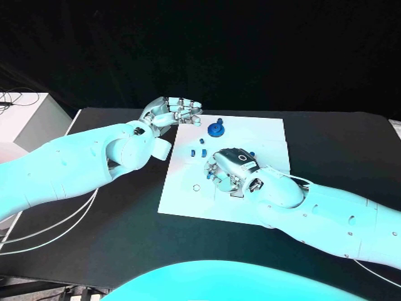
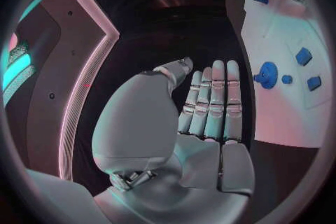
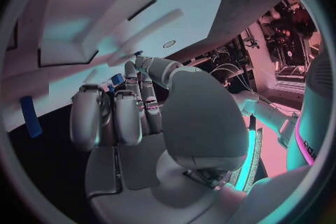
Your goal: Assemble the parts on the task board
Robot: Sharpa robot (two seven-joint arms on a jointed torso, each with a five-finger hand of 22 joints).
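The right hand [image 1: 232, 170] is held palm-down above the middle of the task board [image 1: 255, 135], and its back hides whatever lies beneath it. In the right wrist view the fingers [image 3: 115, 115] are curled in toward the board, with a small blue part [image 3: 117, 79] visible just past the fingertips — whether the hand pinches that part or merely touches it cannot be determined. A thin ring [image 1: 195, 187] lies on the board near the hand, on its left-arm side.

The left hand [image 1: 171, 113] hovers above the table off the board's far corner on the left-arm side, fingers together and slightly curved, holding nothing. The left wrist view shows the fingers [image 2: 213, 98] side by side and nearly straight.

Blue parts: a round piece with a knob [image 1: 217, 129] stands near the board's far edge; small blocks [image 1: 200, 150] lie between it and the right hand. Their exact shapes are too small to make out.

The table [image 1: 119, 207] is black. A white box [image 1: 20, 122] with cables stands off its far corner on the left-arm side — partly cut off. The backdrop is dark.
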